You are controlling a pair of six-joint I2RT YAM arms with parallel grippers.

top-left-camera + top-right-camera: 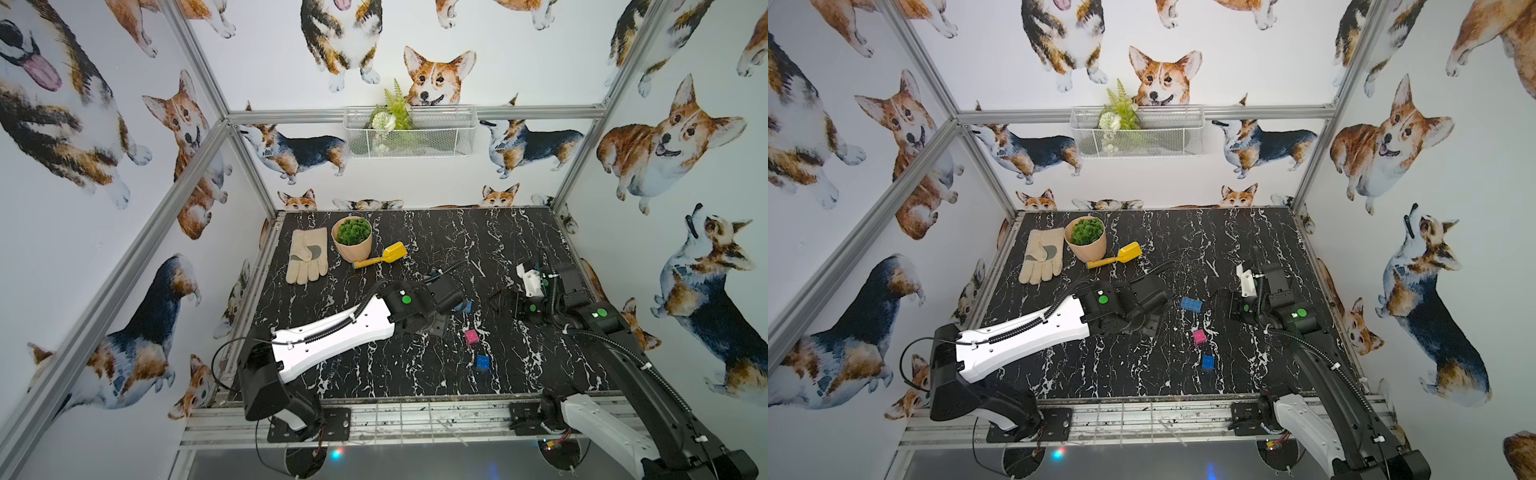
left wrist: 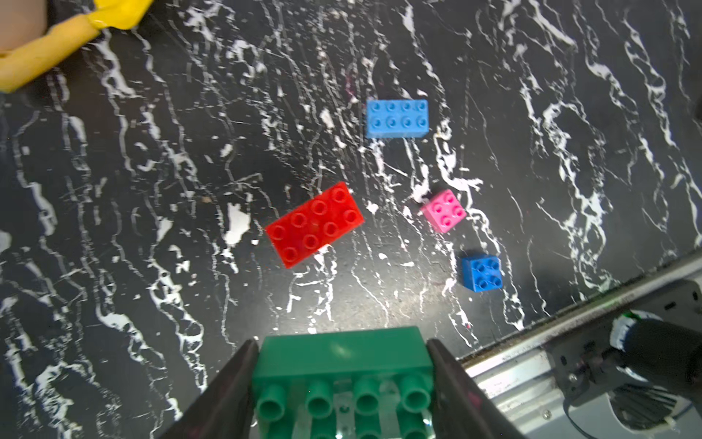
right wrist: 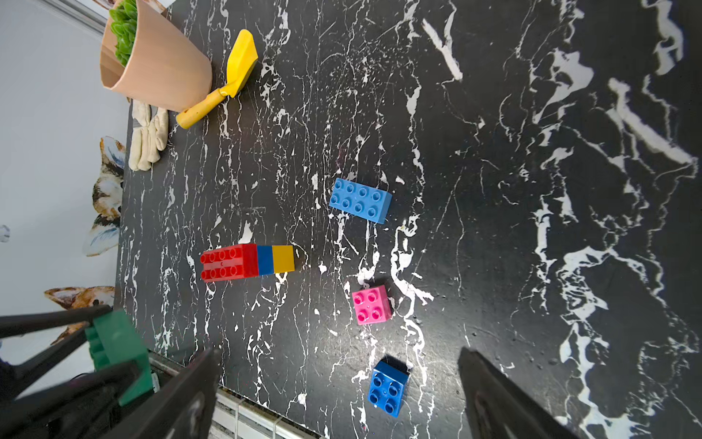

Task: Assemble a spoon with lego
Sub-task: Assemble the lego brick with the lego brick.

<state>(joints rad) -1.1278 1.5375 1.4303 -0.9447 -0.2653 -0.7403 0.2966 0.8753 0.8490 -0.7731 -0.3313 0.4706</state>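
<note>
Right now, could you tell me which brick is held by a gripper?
The green brick, clamped in the left gripper; the red, light blue, pink and dark blue ones sit ungripped on the table.

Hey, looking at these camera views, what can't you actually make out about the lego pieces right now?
Both top views: the left arm hides the stack and the green brick.
Left wrist view: the red brick covers the blue brick and yellow brick beneath; the frame edge crops the green brick.
</note>
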